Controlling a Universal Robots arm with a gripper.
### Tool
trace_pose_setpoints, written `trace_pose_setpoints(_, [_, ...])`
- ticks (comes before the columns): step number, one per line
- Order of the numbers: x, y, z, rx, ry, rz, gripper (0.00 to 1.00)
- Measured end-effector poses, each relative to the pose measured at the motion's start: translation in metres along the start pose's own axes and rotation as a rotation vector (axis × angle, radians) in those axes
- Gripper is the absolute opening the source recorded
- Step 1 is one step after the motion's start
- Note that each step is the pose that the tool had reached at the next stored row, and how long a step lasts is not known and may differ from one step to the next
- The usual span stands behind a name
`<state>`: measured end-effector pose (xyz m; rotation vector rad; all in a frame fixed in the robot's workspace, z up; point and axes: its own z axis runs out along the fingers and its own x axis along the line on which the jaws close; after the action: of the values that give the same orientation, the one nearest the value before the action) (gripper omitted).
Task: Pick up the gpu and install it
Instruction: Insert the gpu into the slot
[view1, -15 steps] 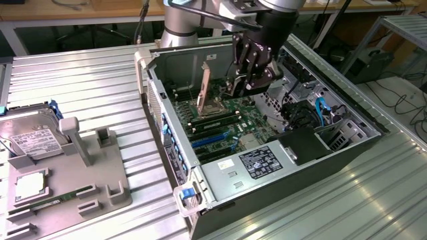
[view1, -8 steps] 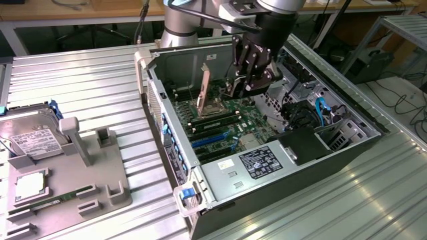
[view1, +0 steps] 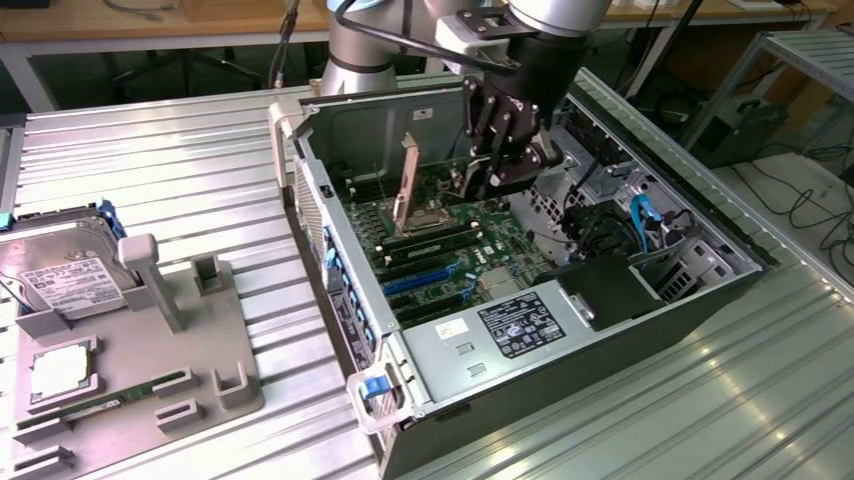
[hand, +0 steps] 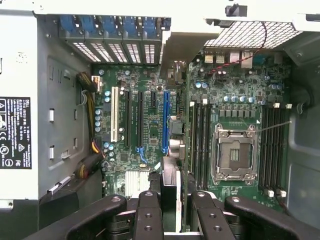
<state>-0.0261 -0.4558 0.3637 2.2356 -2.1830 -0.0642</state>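
The black multi-finger gripper (hand: 170, 202) of the single arm is closed narrow on the gpu (hand: 170, 180), a thin black card that it holds on edge inside the open grey metal computer case (view1: 340, 120). In the exterior view the gripper (view1: 498, 178) hangs over the green motherboard (view1: 501, 235), and the pale metal bracket (view1: 411, 168) of the card stands upright toward the exterior view's left of the fingers. The relation that matters is between the card and the long blue expansion slot (hand: 165, 120). In the wrist view the long axis of the card runs parallel with this slot, and the bracket end (hand: 182, 47) points to the rear wall with the row of blue slot clips (hand: 112, 25). The card's line lies just beside the slot, on the side of the square silver processor socket (hand: 235, 152). The lower edge is hidden, so one cannot tell whether it touches the slot; it seems not seated yet. The picking up appears done, the installing not.
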Motion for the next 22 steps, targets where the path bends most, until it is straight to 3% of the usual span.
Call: trace_pose_setpoints(22, [0.001,-0.0004,0.0160,0.0000,-0.0011,0.000,0.28])
